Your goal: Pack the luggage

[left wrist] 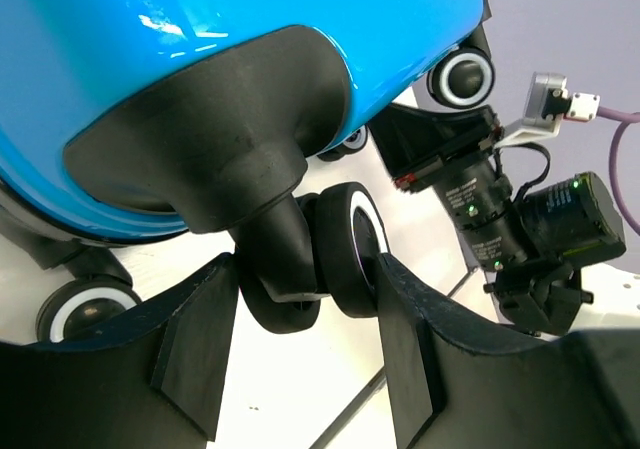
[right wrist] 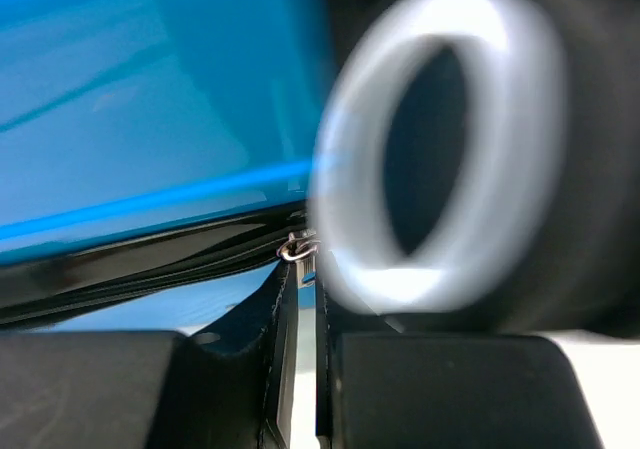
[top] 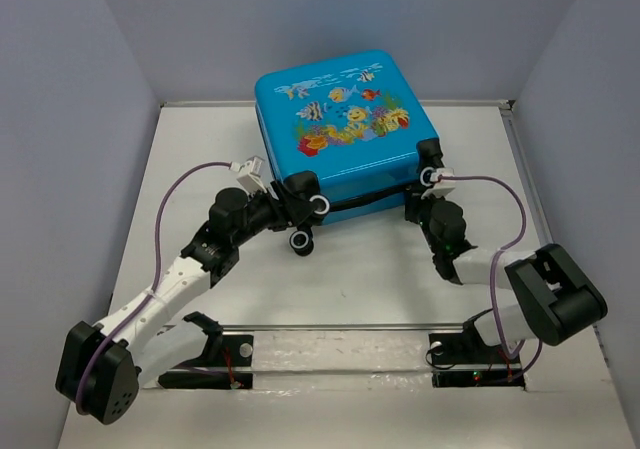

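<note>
**Supervisor:** One item to report?

**Inspector:** One. The luggage [top: 345, 119] lies with its lid up at the far middle of the table [top: 360, 279], wheels toward the arms.

**Supervisor:** Left gripper [left wrist: 308, 279]?

**Inspector:** Jaws set wide about a twin caster [left wrist: 345, 244]. Both fingers appear to touch it. I judge this a bracing hold.

**Supervisor:** Right gripper [right wrist: 300, 299]?

**Inspector:** Jaws narrow, almost closed, with the metal zipper pull [right wrist: 292, 252] at their tips beside the black zipper band [right wrist: 150, 259]. A blurred wheel [right wrist: 440, 149] fills much of that view.

**Supervisor:** Step in hand?

**Inspector:** Zipping the shell shut, by my judgement. The contents cannot be seen. The next move calls for drawing the pull along the band and round the corner while the left hold stops the case rolling.
</note>
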